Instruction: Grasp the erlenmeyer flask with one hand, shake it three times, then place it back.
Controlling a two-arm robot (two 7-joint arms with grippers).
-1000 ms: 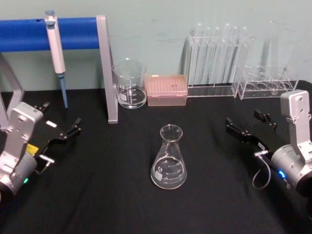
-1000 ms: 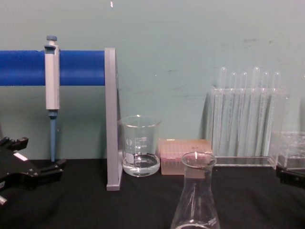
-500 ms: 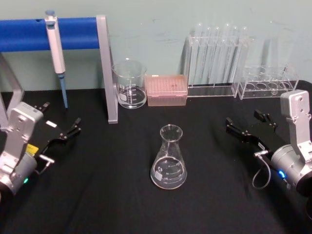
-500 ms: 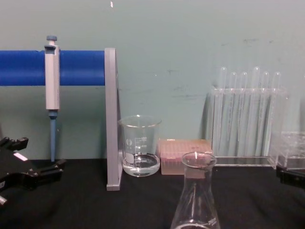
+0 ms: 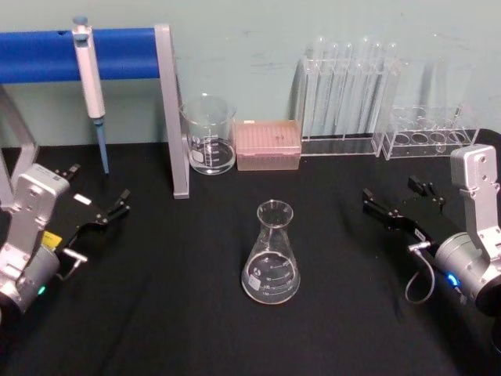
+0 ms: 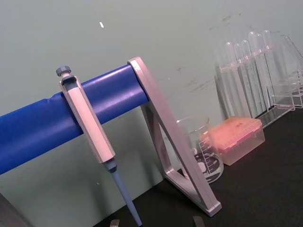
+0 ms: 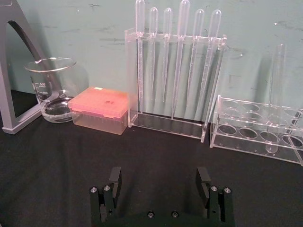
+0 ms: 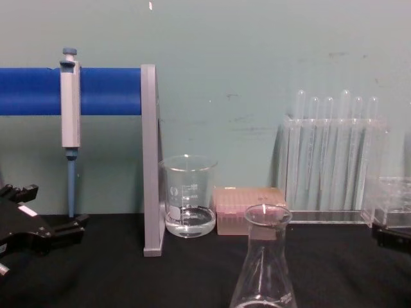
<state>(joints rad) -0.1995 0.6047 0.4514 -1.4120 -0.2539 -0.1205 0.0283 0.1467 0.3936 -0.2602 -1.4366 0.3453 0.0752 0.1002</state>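
Clear glass erlenmeyer flask (image 5: 271, 254) upright near table (image 5: 156, 313) middle, toward front edge, untouched, little liquid in base. Left gripper (image 5: 98, 208) near left edge, fingers spread apart, holding nothing. Right gripper (image 5: 399, 202) near right edge, well apart from flask, fingers wide apart, empty. Farther back, along rear edge: grey stand with blue bar (image 5: 117, 53), pipette (image 5: 89, 78) hanging on it, beaker (image 5: 208, 135), pink tip box (image 5: 268, 144) just beside beaker, rack of tubes (image 5: 344, 90), low clear rack (image 5: 427, 129) toward right rear corner.
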